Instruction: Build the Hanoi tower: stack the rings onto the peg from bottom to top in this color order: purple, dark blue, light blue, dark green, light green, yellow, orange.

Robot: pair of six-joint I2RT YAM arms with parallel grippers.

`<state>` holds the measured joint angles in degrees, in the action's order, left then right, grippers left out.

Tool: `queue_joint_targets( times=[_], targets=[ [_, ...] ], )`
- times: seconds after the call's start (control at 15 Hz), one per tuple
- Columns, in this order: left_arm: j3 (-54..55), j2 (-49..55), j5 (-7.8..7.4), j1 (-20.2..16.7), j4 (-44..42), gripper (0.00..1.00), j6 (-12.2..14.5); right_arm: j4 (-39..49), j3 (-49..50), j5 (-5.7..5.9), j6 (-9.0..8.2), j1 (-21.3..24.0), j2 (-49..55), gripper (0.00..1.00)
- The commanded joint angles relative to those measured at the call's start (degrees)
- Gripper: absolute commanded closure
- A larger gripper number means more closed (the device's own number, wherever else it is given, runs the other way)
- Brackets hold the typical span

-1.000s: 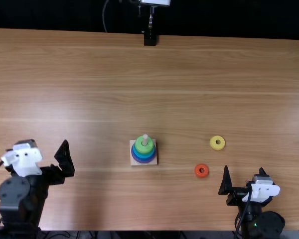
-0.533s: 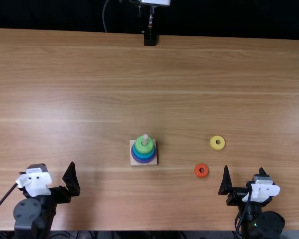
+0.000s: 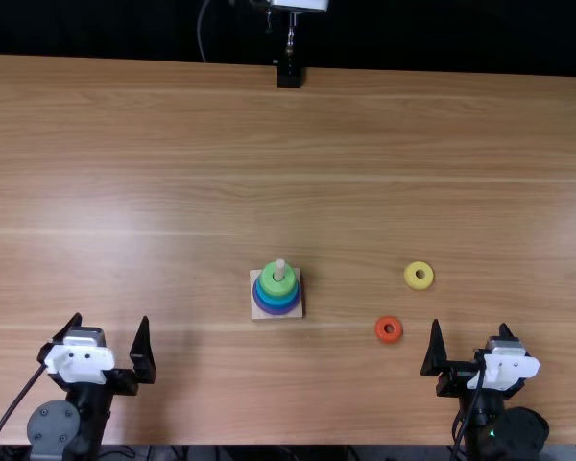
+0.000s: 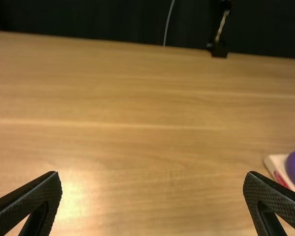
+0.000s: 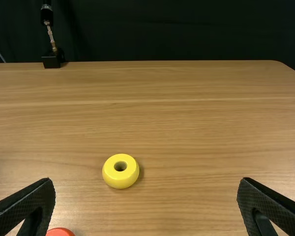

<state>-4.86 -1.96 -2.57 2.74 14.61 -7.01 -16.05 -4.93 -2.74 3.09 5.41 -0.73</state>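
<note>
"At the middle of the light brown wooden table, a little toward the near side, what do you see?"

"A pale square wooden base with a small cone of smooth, glossy rings on it. The purple ring is the broadest and sits lowest, the blue bands step inward above it, and a bright green ring crowns the lot. Out of its hole pokes the rounded tip of a pale upright peg."

"Can you count the blues and greens?"

"No, they lie too close together to tell. The left wrist view catches one corner of the base, with a red mark on its side."

"And the loose ones?"

"Two, both flat on the wood, to the right of the tower. The thick yellow ring is farther right. It's plump as a little doughnut, with a small round hole and a soft shadow beside it. The orange-red ring lies nearer and slightly to the left of it, well apart from the base."

"What about the arms?"

"Left gripper is at the near left, its jaws spread wide with bare wood seen between them. Right gripper is at the near right, just as wide and just as empty. The orange-red ring is the closer of the two loose ones to it, but they don't touch."
</note>
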Motion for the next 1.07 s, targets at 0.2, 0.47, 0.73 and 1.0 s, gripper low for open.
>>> queue_joint_targets(
  times=[0.2,0.47,0.73,1.0],
  targets=[
    [4.9,2.0,-0.38,-0.2,4.9,0.0,1.7,-4.5,4.0,0.21,0.18,0.4,0.7,0.0],
    [4.9,2.0,-0.49,-0.1,12.9,0.0,1.5,-4.5,4.0,0.32,0.18,0.4,0.7,0.0],
    [4.9,2.0,-0.91,-0.2,12.9,0.0,1.6,-4.5,4.0,0.21,0.07,0.4,0.7,0.0],
    [4.9,2.0,-0.91,-0.2,12.9,0.0,1.6,-4.5,4.0,0.32,0.18,0.4,0.7,0.0]
  ],
)
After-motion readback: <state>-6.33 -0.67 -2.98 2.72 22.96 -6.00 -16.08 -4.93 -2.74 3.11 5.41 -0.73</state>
